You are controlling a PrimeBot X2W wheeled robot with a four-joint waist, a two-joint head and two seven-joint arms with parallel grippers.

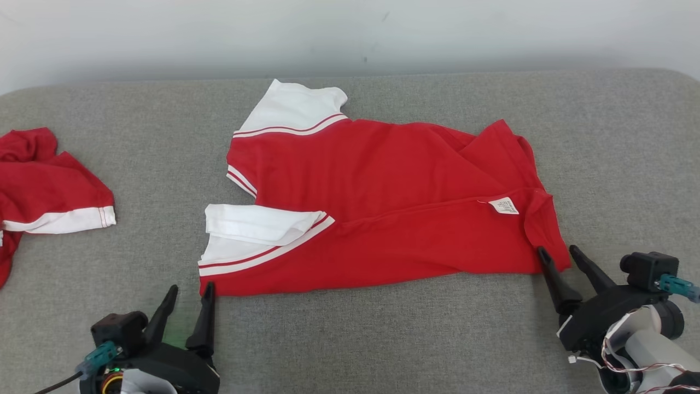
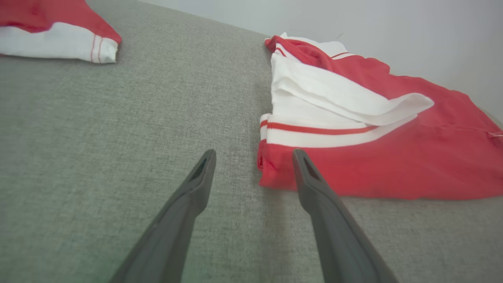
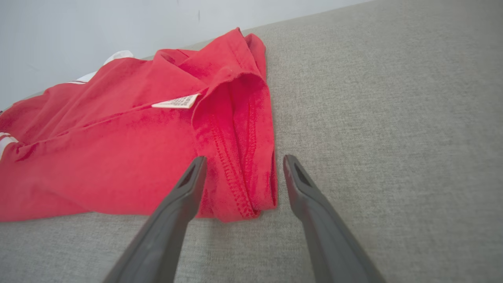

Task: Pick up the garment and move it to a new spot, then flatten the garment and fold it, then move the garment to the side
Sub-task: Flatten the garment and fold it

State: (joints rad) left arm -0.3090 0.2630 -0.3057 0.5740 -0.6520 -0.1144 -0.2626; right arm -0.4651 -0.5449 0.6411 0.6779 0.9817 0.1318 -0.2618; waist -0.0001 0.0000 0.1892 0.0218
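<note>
The red shirt [image 1: 383, 208] lies flat mid-cushion [image 1: 350, 339]. Our left claw [image 1: 192, 286] sits spread apart at its seven o'clock corner, and our right claw [image 1: 556, 248] is spread around its four o'clock corner. Another red garment [image 1: 49, 186] lies at nine o'clock.
</note>
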